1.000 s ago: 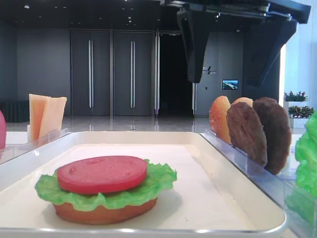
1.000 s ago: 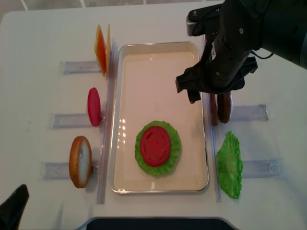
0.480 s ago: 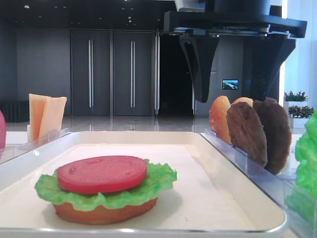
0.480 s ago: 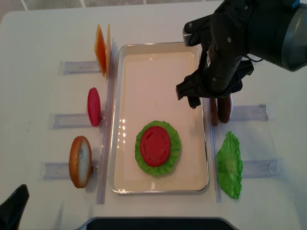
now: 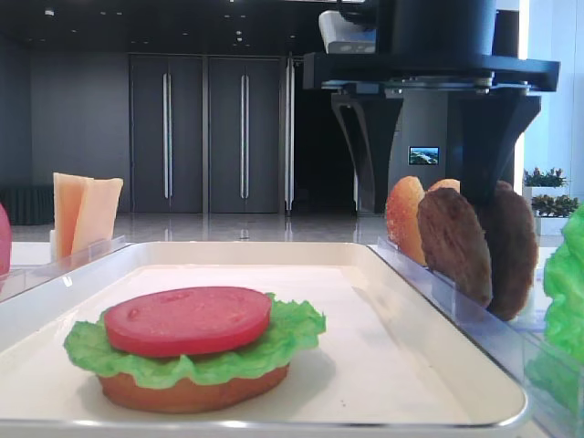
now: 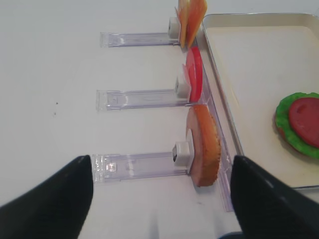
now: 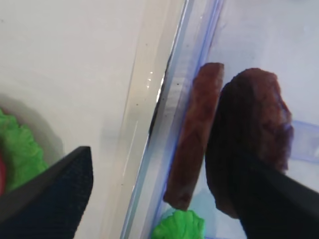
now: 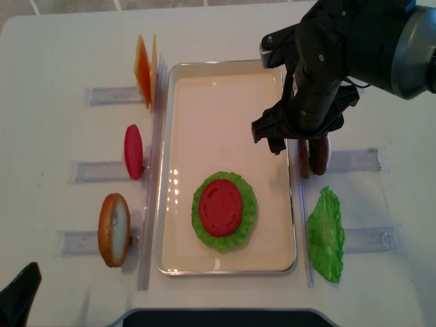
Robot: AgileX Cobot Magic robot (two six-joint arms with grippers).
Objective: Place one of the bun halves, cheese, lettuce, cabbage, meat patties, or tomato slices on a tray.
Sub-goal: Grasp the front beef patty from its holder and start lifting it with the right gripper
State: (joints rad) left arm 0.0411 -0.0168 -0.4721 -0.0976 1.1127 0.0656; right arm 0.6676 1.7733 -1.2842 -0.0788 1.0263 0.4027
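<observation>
Right gripper [image 7: 164, 194] jaws spread wide, straddling the two meat patties [image 7: 192, 134] standing on edge in their clear holder [image 8: 354, 160] just outside the tray [image 8: 225, 88] rim, probably lined up to pinch one for the tomato-topped stack; left jaws released, idle.

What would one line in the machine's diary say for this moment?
right gripper: open, straddling the meat patties | left gripper: open, idle | tray: bun bottom, lettuce, tomato slice stacked

Looks like an office-building lobby: tall dark double doors [image 5: 205, 135], polished floor, small wall screen [image 5: 423, 155], potted plants [image 5: 545, 178] beyond the fingers.
</observation>
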